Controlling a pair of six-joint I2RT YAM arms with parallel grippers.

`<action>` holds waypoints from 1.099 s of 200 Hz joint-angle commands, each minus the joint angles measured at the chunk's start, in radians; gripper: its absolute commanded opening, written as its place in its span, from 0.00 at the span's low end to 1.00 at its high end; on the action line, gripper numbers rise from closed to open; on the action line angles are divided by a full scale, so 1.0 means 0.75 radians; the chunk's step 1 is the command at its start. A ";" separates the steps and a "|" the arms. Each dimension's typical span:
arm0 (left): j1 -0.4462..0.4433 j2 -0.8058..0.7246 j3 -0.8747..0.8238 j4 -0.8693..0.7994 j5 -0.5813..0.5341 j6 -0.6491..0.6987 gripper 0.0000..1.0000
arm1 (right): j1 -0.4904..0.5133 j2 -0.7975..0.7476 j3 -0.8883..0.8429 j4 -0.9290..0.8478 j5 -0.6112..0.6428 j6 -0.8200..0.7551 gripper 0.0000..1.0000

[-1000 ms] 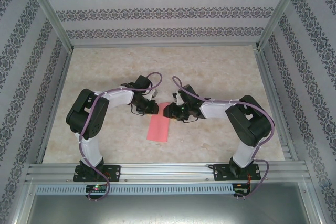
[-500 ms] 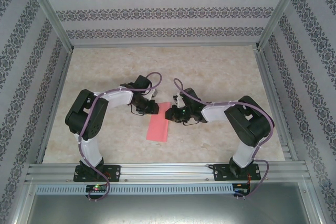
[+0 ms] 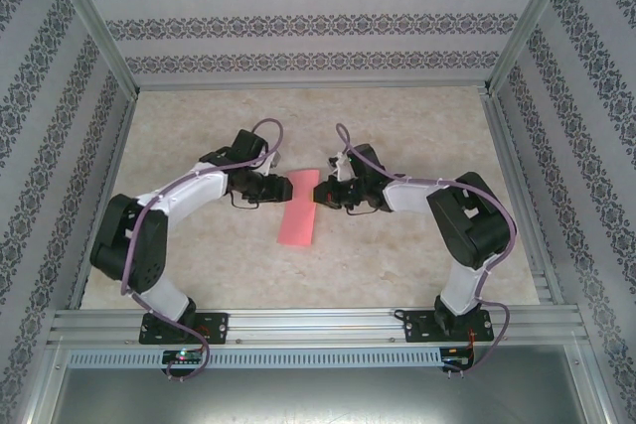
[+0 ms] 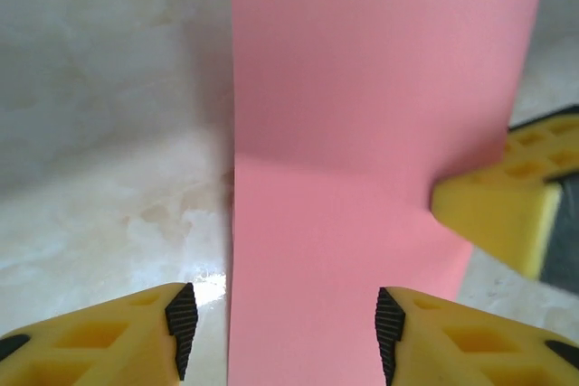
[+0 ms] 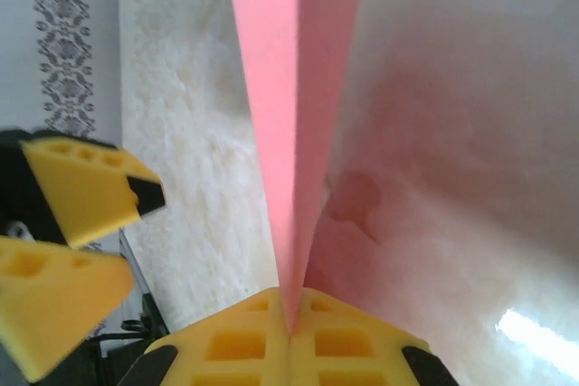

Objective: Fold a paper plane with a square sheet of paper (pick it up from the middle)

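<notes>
Right gripper (image 5: 289, 318) clenched on edge of folded square sheet of paper (image 5: 285, 124), which extends ahead of its fingertips. Left gripper (image 4: 280, 332) jaws apart, astride sheet's near edge, gripping nothing. Risk: single pinch lets thin sheet sag or twist; off-line closing creases crooked.

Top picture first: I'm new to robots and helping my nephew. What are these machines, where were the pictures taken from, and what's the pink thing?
Two robot arms, the left arm and the right arm, are bolted at the near edge of a table. The top picture looks down from above and behind them; the other two come from a camera on each wrist, showing its yellow jaws. Between the arms is a folded sheet of pink paper. The right arm's jaws are shut on it; the left arm's jaws stand open, astride one edge.
</notes>
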 commanded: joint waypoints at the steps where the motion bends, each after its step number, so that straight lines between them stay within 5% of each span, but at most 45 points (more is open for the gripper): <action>1: 0.019 -0.029 -0.101 0.140 0.117 -0.133 0.60 | -0.034 0.041 0.057 0.016 -0.135 0.000 0.04; 127: 0.067 -0.125 -0.317 0.476 0.280 -0.393 0.60 | -0.109 0.051 0.129 0.118 -0.267 0.126 0.03; 220: 0.079 -0.148 -0.297 0.384 0.322 -0.344 0.28 | -0.119 0.060 0.104 0.145 -0.268 0.132 0.03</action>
